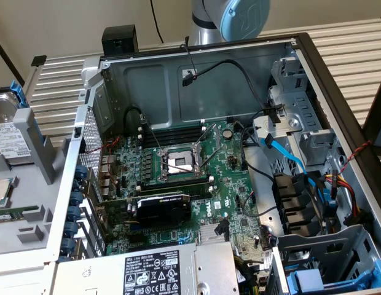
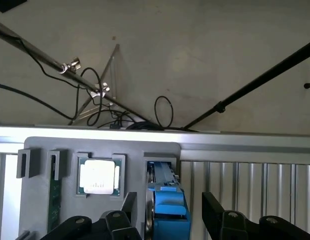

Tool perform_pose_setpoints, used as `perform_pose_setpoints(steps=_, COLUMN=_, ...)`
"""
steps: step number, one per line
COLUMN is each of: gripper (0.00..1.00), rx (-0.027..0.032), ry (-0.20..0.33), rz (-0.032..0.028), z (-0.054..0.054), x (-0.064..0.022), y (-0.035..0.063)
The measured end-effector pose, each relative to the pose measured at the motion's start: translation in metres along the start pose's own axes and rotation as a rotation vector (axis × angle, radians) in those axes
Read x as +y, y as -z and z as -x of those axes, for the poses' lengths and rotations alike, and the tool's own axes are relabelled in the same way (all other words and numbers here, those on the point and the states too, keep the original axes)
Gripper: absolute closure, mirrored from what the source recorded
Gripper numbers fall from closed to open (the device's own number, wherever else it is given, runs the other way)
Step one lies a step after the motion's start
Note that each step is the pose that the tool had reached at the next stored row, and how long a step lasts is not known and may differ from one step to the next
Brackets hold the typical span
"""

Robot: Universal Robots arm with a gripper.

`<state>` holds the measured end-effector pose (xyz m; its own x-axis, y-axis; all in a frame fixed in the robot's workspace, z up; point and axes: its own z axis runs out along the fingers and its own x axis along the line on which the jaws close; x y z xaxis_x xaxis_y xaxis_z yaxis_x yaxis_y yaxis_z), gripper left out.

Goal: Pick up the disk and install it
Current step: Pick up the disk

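Jaws stand apart, one on each side of the disk (image 2: pixel 167 210), with a gap showing on both sides. The disk stands on edge in a slot of the grey holder (image 2: pixel 55 145), beside a CPU (image 2: pixel 98 176), at the exterior view's left of the open case (image 1: pixel 153 86).
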<state>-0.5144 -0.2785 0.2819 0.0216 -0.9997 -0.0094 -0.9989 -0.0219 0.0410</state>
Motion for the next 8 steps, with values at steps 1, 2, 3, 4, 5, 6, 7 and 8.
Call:
perform_pose_setpoints(steps=1, gripper=0.37, rx=0.0005, ry=0.000, rz=0.0001, z=0.0000, x=0.0001, y=0.0000)
perform_pose_setpoints(steps=2, gripper=0.37, rx=0.0009, ry=0.000, rz=-0.0010, z=0.0001, x=0.0002, y=0.0001)
perform_pose_setpoints(steps=3, gripper=0.37, rx=0.0012, ry=0.000, rz=-0.0037, z=0.0002, x=0.0003, y=-0.0001)
perform_pose_setpoints(steps=4, gripper=0.37, rx=0.0014, ry=0.000, rz=-0.0076, z=0.0002, x=0.0006, y=-0.0002)
perform_pose_setpoints(steps=5, gripper=0.37, rx=0.0015, ry=0.000, rz=-0.0119, z=0.0002, x=0.0008, y=-0.0004)
perform_pose_setpoints(steps=6, gripper=0.37, rx=0.0015, ry=0.000, rz=-0.0144, z=0.0002, x=0.0010, y=-0.0006)
perform_pose_setpoints(steps=7, gripper=0.37, rx=0.0016, ry=0.000, rz=-0.0166, z=0.0002, x=0.0014, y=-0.0008)
perform_pose_setpoints(steps=8, gripper=0.40, rx=0.0016, ry=0.000, rz=-0.0182, z=0.0002, x=0.0015, y=-0.0010)
